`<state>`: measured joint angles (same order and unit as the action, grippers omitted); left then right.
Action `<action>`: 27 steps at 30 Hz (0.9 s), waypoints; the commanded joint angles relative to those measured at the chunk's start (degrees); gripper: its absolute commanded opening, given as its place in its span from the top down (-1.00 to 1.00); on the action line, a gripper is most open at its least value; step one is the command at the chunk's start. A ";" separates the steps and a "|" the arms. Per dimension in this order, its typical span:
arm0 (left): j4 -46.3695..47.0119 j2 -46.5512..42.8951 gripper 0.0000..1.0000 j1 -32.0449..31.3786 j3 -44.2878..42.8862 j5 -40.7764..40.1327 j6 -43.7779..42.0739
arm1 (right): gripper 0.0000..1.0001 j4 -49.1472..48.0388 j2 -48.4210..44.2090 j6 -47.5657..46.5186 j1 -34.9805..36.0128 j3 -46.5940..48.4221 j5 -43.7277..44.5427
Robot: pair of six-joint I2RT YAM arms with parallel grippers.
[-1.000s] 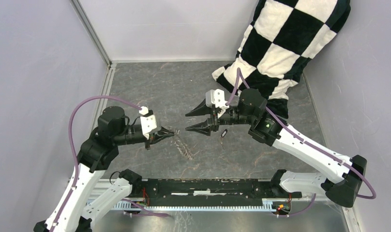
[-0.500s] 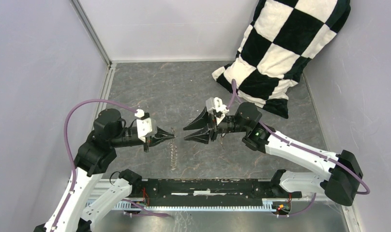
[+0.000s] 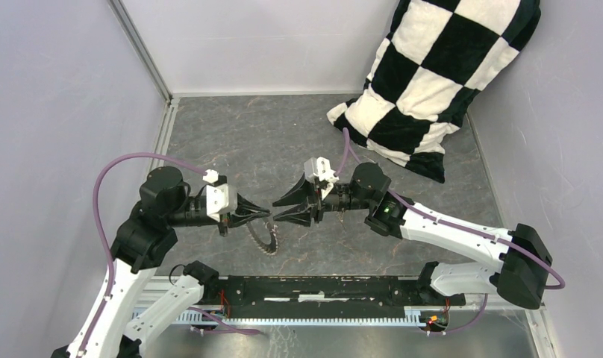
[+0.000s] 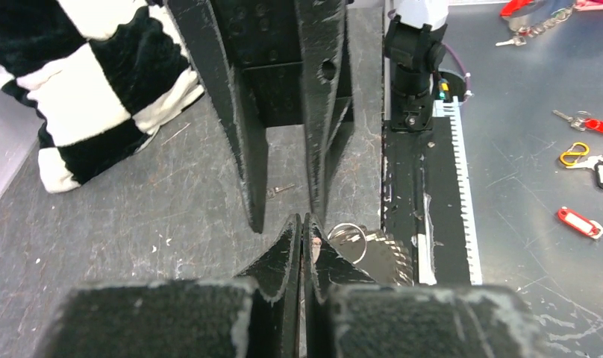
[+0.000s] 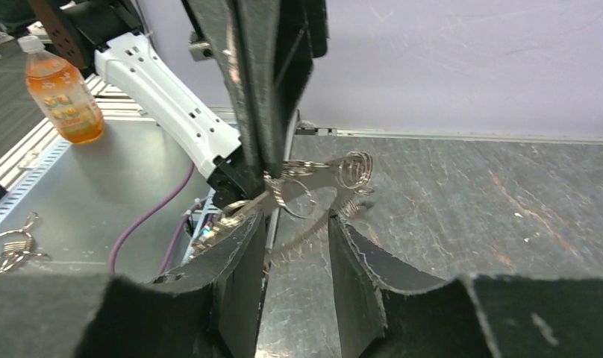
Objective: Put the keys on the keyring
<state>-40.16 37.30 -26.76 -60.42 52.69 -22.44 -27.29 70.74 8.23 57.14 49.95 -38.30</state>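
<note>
My left gripper [image 3: 267, 215] is shut on the keyring [image 3: 263, 237], which dangles below its tips as a curved chain of small wire loops. In the left wrist view a round loop of the keyring [image 4: 348, 236] shows just right of the closed left gripper [image 4: 304, 218]. My right gripper [image 3: 276, 211] faces it tip to tip and is open. In the right wrist view the keyring's [image 5: 310, 188] loops and curved wire hang at the tips of the right gripper [image 5: 295, 221]. One small key [image 4: 281, 189] lies on the table beyond the right gripper [image 4: 286, 224].
A black-and-white checked pillow [image 3: 440, 74] leans in the back right corner. The black rail [image 3: 321, 287] runs along the near edge. Tagged keys [image 4: 580, 221] lie on the metal bench outside the enclosure. An orange drink bottle [image 5: 60, 93] stands there too.
The right arm has swung left until its tips meet the left gripper, and its jaws have narrowed. The keyring still hangs from the left gripper.
</note>
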 commanded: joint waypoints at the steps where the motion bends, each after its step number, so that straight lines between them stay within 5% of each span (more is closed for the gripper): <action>1: 2.61 0.29 0.96 -0.13 -3.11 5.53 2.05 | 0.18 0.51 0.16 -2.33 0.24 2.60 3.36; 20: -3.97 1.55 0.96 -0.19 -4.25 9.35 -4.37 | 0.27 -4.01 -0.27 4.79 0.39 1.88 4.29; 23: -4.00 1.47 0.96 -0.13 -4.59 9.75 -4.29 | 0.20 4.76 -1.51 0.64 -0.54 3.13 9.34; 27: -3.97 1.28 0.96 -0.13 -5.08 9.98 -4.04 | -0.04 4.23 -6.47 -1.85 -1.77 -0.47 8.72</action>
<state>-45.15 39.22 -26.76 -62.85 60.25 -24.64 -23.99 69.84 9.74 56.31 50.39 -31.29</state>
